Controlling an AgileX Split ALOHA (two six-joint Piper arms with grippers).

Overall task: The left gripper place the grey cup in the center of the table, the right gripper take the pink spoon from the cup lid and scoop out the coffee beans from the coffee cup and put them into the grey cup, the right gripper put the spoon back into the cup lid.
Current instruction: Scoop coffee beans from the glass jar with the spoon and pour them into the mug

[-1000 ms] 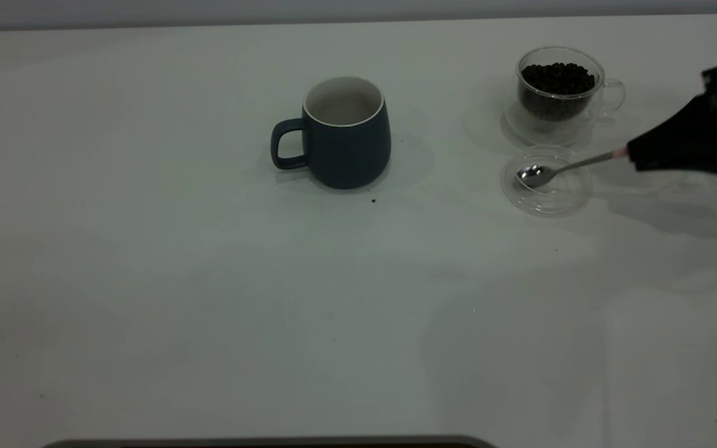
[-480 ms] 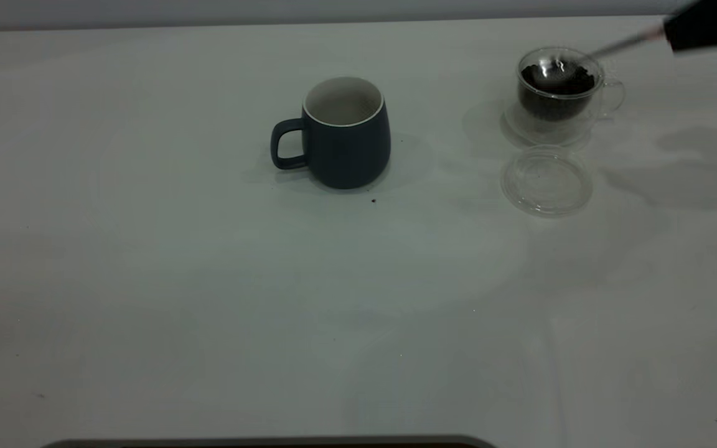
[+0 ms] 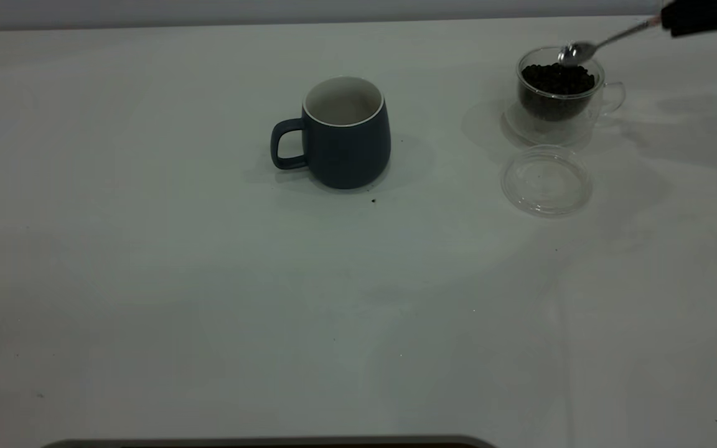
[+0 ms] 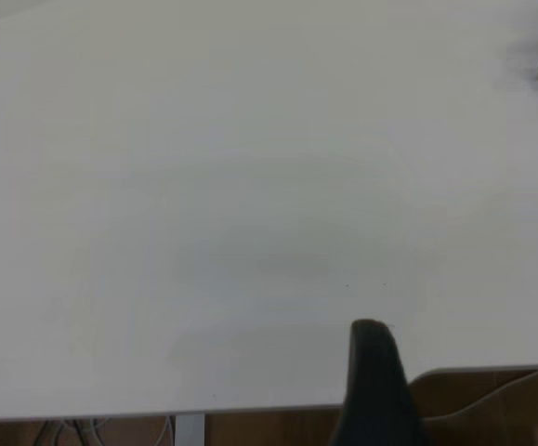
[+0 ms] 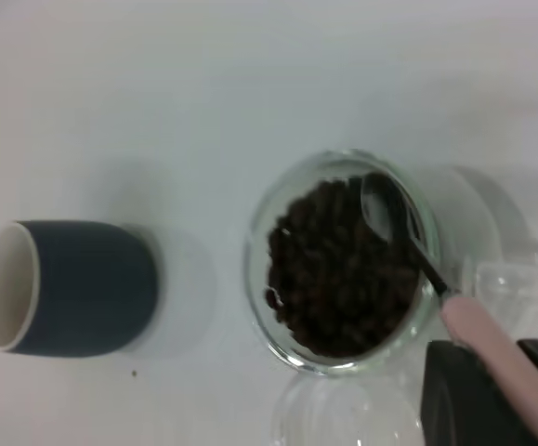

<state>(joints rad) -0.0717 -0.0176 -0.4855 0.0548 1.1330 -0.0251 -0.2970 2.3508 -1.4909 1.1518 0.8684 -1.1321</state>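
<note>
The right gripper (image 5: 492, 390) is clamping the pink end of the spoon (image 3: 576, 52), holding it slanted so the metal bowl is hanging just above the beans (image 3: 557, 78), likely lining up for a dig; the bowl looks empty. The glass coffee cup (image 3: 607, 93) is sitting full at the far right of the table (image 3: 209, 298), its lid (image 3: 546, 180) lying bare just in front, free for the spoon's return. The grey mug (image 3: 346, 146) is standing upright mid-table, well apart, handle pointing left, ready to receive beans. The left gripper (image 4: 373, 390) is parked off by the table's edge; one dark finger is showing, spread wide open.
</note>
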